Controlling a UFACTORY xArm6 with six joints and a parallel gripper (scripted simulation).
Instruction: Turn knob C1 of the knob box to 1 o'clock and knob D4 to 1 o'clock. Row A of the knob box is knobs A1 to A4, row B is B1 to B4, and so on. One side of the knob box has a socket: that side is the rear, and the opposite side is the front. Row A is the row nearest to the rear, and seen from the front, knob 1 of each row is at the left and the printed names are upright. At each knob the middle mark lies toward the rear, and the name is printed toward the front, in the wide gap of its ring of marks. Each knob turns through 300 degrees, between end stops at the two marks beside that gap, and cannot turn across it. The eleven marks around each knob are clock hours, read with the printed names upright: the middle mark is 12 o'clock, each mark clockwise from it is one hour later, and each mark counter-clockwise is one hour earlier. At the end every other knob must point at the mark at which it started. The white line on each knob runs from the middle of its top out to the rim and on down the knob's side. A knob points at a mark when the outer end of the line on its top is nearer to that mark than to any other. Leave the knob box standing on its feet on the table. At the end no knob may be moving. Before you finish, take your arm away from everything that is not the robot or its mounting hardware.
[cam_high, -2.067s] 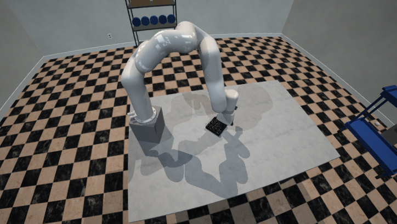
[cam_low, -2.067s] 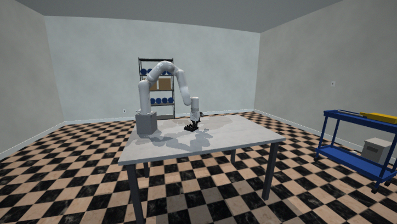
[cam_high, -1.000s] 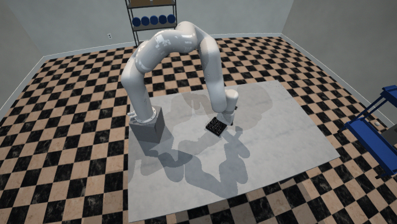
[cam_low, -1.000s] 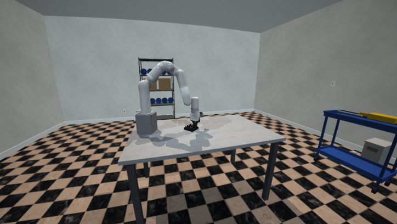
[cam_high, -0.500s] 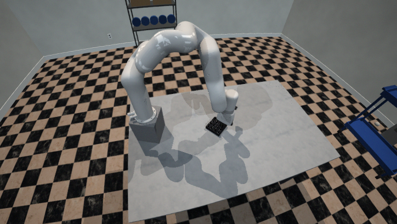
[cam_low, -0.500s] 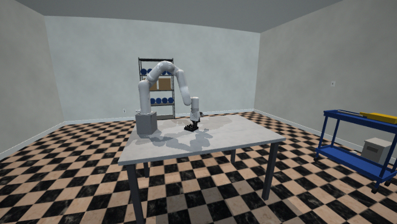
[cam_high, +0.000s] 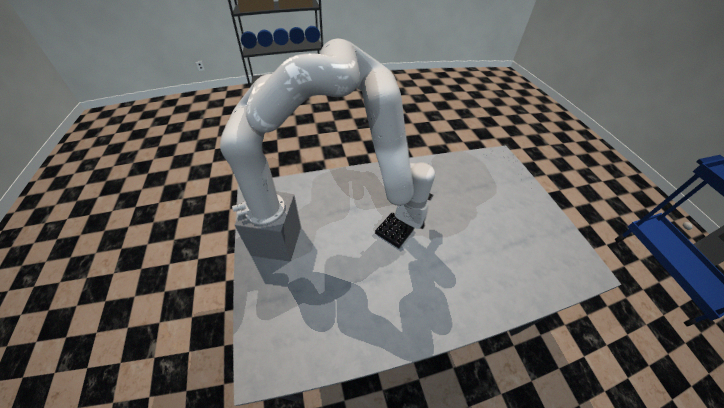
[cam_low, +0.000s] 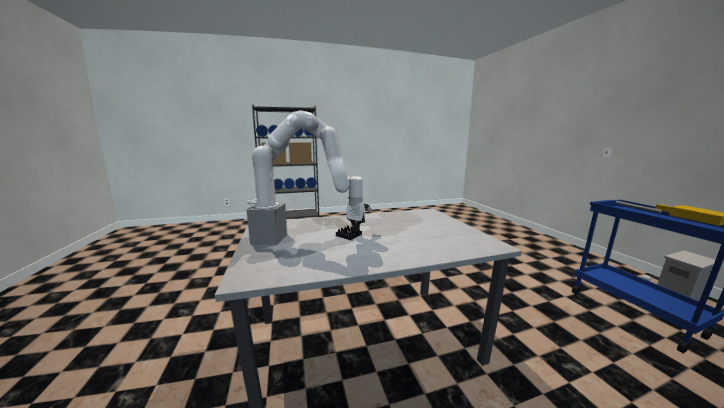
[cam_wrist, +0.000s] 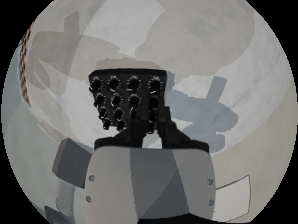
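Observation:
The black knob box (cam_high: 394, 230) (cam_low: 348, 233) (cam_wrist: 125, 74) stands flat on the table, with rows of black knobs carrying short white lines. The gripper (cam_low: 356, 229) (cam_wrist: 152, 116) points down over one side of the box, over the right-hand column in the wrist view. Its fingers stand close together and look shut on a knob in the lower part of that column. The fingers hide much of that knob and its neighbours. The printed names and the socket cannot be made out, so which knob it is cannot be told.
The pale table (cam_high: 506, 253) (cam_low: 430, 243) bears the box and the arm's grey base block (cam_high: 265, 238) (cam_low: 265, 225). Arm shadows lie across the table. A blue cart (cam_high: 673, 258) (cam_low: 648, 299) stands off to the right, and a shelf (cam_high: 278, 53) (cam_low: 296, 164) stands behind.

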